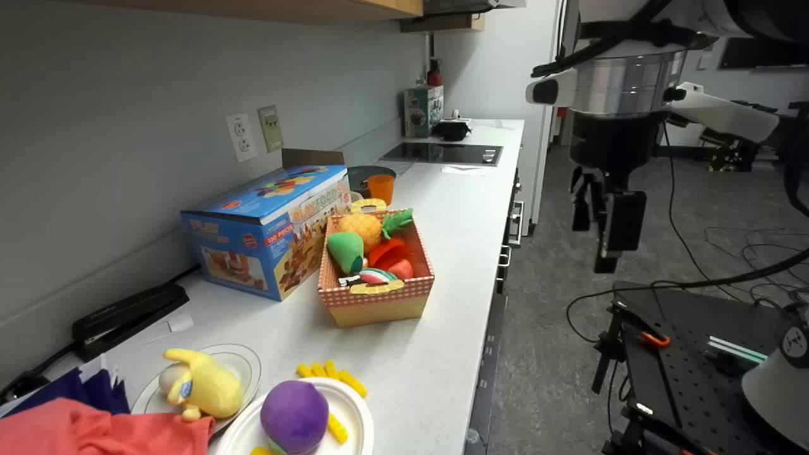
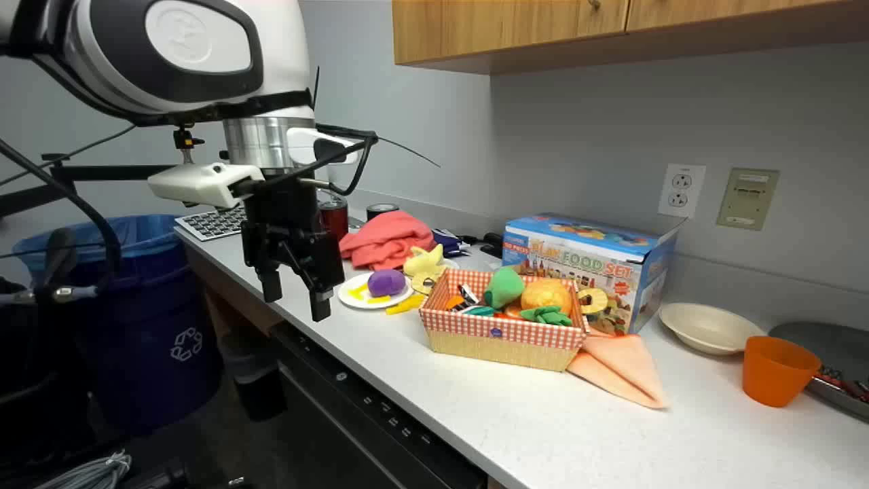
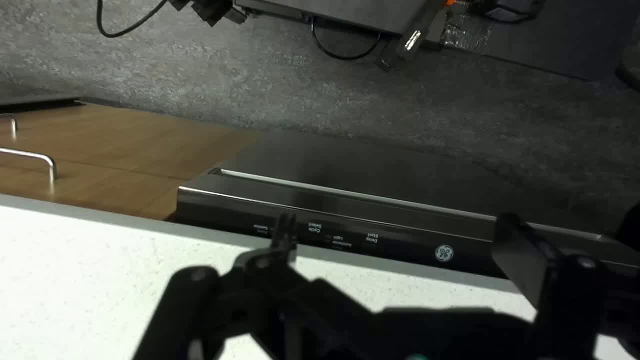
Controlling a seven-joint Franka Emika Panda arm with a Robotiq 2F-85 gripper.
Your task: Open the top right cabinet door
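Exterior view, white counter [image 2: 516,407] lower right, grey wall [image 2: 543,149] centre, wooden cabinet [image 2: 509,27] upper right, gripper [image 2: 296,299] at left, spread wide, empty

In the wrist view the tool [image 3: 397,235] is blurred and cut off by the lower edge; it hides part of the black appliance panel [image 3: 350,231] beyond it, whose smallest lettering is illegible. Two metal handles [image 3: 52,169] left of the tool run out of frame. In an exterior view, up and right of the tool, the left cabinet door [image 2: 499,27], its knob [image 2: 595,3] and the right cabinet door [image 2: 692,9] are cut off by the top edge.
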